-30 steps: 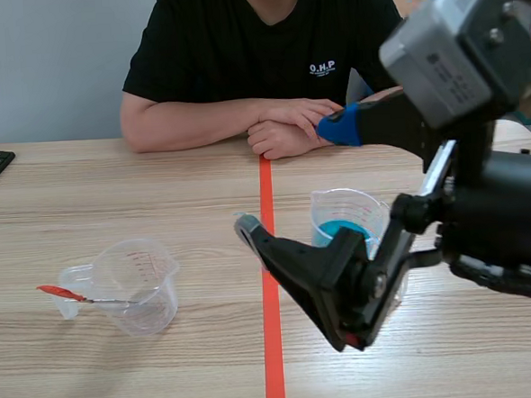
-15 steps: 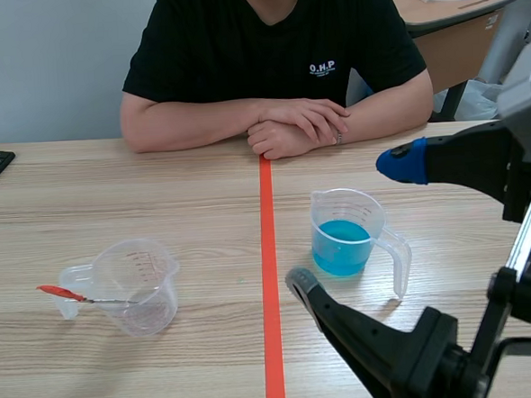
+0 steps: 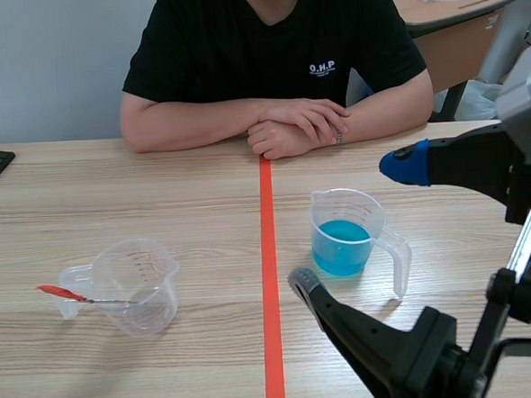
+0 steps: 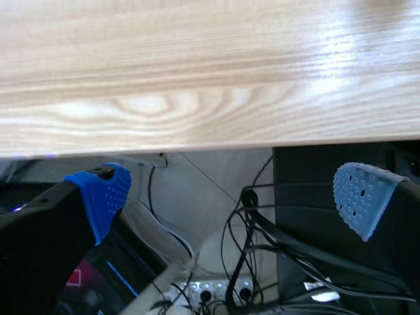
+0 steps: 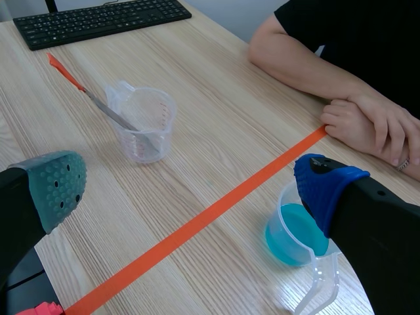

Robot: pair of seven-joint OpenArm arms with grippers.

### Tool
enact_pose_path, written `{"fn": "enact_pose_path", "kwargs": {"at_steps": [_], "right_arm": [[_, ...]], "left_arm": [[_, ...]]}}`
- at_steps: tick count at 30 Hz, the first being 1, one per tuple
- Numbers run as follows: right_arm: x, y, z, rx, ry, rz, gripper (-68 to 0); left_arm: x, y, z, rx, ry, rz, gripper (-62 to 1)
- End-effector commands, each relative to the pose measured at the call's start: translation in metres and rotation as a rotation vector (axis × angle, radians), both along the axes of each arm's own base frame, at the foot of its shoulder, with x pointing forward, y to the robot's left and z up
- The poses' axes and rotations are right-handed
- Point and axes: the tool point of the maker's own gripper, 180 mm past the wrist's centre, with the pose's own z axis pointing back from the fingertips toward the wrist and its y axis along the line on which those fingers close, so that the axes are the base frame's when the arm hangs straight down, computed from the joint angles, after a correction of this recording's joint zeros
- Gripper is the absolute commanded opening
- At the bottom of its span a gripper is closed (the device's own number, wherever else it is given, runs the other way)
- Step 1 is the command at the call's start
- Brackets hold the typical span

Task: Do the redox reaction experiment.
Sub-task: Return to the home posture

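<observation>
Right gripper (image 5: 190, 186) spread wide, cup of blue liquid (image 5: 292, 235) beside its blue-padded finger, clear cup (image 5: 146, 125) with red-handled tool (image 5: 98, 105) ahead, left gripper (image 4: 231, 195) likewise spread, table (image 4: 197, 65) edge ahead.

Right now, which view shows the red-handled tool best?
The right wrist view: the red-handled tool leans in the clear cup, its full length visible. The scene view shows it farther off; the left wrist view shows none of it.
</observation>
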Motion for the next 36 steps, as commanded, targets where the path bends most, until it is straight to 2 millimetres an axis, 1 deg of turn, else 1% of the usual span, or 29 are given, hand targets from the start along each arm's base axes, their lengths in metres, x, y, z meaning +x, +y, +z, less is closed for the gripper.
{"fn": "enact_pose_path", "kwargs": {"at_steps": [1,4,9,12,17,22,27,36], "right_arm": [[0.002,0.002,0.009,0.016,-0.027,0.005,0.4],[0.002,0.002,0.009,0.015,-0.026,0.005,0.4],[0.002,0.002,0.008,0.012,-0.024,0.005,0.4],[0.002,0.002,0.008,0.012,-0.024,0.005,0.4],[0.002,0.002,0.008,0.012,-0.024,0.005,0.4],[0.002,0.002,0.008,0.012,-0.024,0.005,0.4],[0.002,0.002,0.008,0.012,-0.024,0.004,0.4],[0.003,0.002,0.009,0.013,-0.029,0.004,0.4]], "left_arm": [[0.018,0.002,0.018,0.027,-0.071,-0.026,1.4],[0.04,0.003,0.037,0.062,-0.131,-0.077,1.4],[0.076,0.003,0.075,0.106,-0.241,-0.152,1.4],[0.095,-0.004,0.095,0.113,-0.294,-0.217,1.4],[0.118,-0.024,0.124,0.098,-0.364,-0.341,1.4],[0.134,-0.045,0.145,0.054,-0.418,-0.415,1.4],[0.142,-0.062,0.158,-0.015,-0.433,-0.448,1.4],[0.146,-0.09,0.173,-0.132,-0.442,-0.496,1.4]]}}
